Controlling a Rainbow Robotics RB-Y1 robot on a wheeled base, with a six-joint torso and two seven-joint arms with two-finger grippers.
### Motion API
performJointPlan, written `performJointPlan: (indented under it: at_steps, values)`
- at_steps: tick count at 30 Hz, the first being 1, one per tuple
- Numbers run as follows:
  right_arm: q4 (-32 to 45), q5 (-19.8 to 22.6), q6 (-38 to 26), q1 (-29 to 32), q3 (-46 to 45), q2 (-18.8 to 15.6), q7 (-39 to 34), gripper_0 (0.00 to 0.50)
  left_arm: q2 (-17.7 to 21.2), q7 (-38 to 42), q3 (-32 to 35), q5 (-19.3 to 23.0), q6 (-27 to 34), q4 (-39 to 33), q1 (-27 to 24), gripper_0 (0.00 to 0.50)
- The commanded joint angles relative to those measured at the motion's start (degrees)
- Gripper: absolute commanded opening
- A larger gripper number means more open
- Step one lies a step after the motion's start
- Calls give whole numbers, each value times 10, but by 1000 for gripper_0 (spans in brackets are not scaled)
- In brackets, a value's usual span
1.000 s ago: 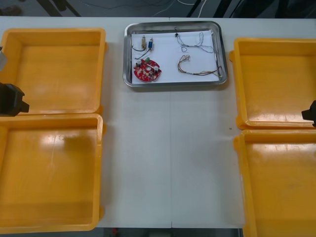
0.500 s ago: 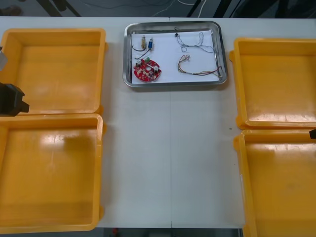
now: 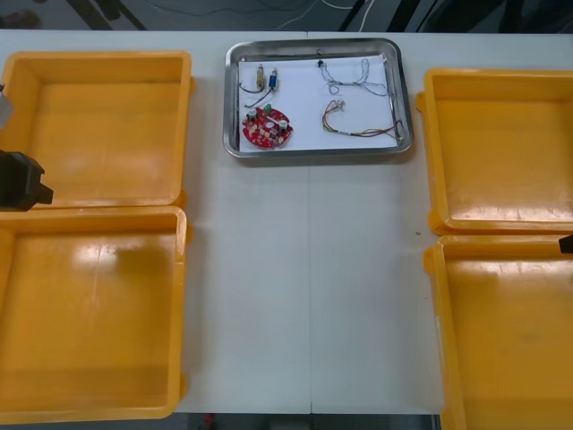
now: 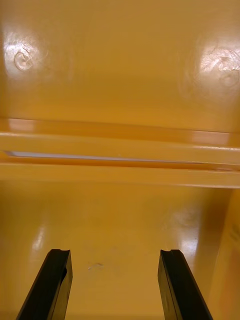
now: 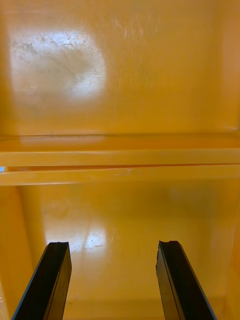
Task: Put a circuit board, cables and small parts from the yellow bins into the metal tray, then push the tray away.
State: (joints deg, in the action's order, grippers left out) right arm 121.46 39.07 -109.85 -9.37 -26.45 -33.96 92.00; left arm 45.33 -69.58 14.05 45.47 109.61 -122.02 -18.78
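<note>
The left claw (image 5: 112, 245) gapes wide, holding nothing, at the left edge of the desk (image 3: 309, 296), over the left yellow bins (image 3: 98, 125). The right claw (image 4: 114, 251) is just as wide and grips nothing, above the right yellow bins (image 3: 501, 143). The metal tray (image 3: 313, 154) sits at the far middle and holds the red circuit board (image 3: 267, 127), cables (image 3: 356, 76) and small metal parts (image 3: 264, 79). Since a second ago the right claw has drawn nearer along the right edge. The left claw and tray are unchanged.
</note>
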Motion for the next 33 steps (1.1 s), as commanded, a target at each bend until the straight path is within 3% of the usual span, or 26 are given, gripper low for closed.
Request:
performJointPlan:
  at_steps: [1, 33]
  values:
    - [6, 5, -1, 8, -18, -22, -24, 500, -5, -42, 17, 1, 4, -16, 9, 500]
    - [6, 5, -1, 8, -18, -22, -24, 500, -5, -42, 17, 1, 4, -16, 9, 500]
